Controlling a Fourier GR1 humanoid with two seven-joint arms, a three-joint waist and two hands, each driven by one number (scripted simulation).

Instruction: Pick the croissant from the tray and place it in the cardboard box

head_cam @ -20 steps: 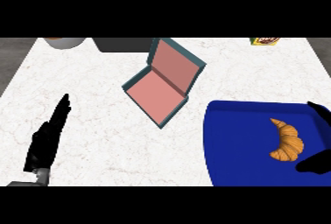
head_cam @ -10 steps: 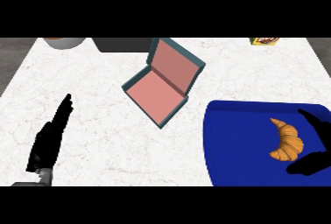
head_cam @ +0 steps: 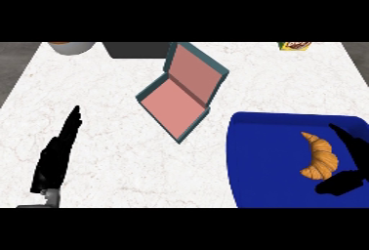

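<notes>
Head view, croissant point(head_cam: 319, 158): lying on the blue tray point(head_cam: 267, 161), near its right side.
Right hand point(head_cam: 351, 163): fingers apart, spanning the croissant, not yet clamped.
Left hand point(head_cam: 57, 154): straight, held above the desk point(head_cam: 108, 127).
Advice: close across the middle, lift, carry left to the open cardboard box point(head_cam: 180, 93).

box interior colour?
Pink inside the cardboard box, teal outer walls; head view.

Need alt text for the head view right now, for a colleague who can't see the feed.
The robot's right hand brackets a croissant on a blue tray at the lower right, fingers open, not yet gripping it. An open cardboard box with a pink inside lies mid-counter, up and left of the tray. The left hand is held open at the lower left.
</notes>
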